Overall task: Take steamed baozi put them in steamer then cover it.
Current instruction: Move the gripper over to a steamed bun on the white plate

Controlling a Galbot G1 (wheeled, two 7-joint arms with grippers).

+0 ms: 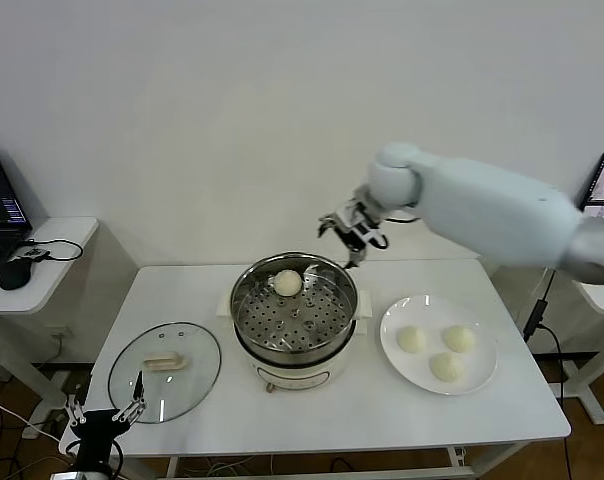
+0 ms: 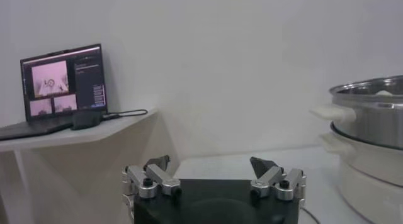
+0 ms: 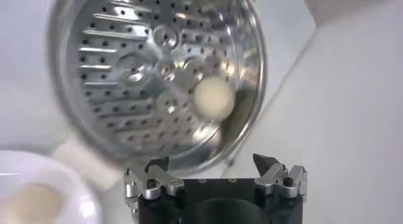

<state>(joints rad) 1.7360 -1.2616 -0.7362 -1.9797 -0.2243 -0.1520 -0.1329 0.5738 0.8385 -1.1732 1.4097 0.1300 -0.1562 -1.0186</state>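
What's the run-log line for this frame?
right end effector: open, empty, above steamer far rim | baozi: one in steamer, three on plate | cover: on table | left end effector: open, idle

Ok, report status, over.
Right gripper open, empty, above steamer rear. Left gripper open, parked low by lid. One baozi in, three on plate. Nothing blocking.

A white plate (image 1: 485, 362) sits on the white table (image 1: 382, 420); a laptop (image 2: 62, 87) stands on a side desk (image 1: 67, 240).
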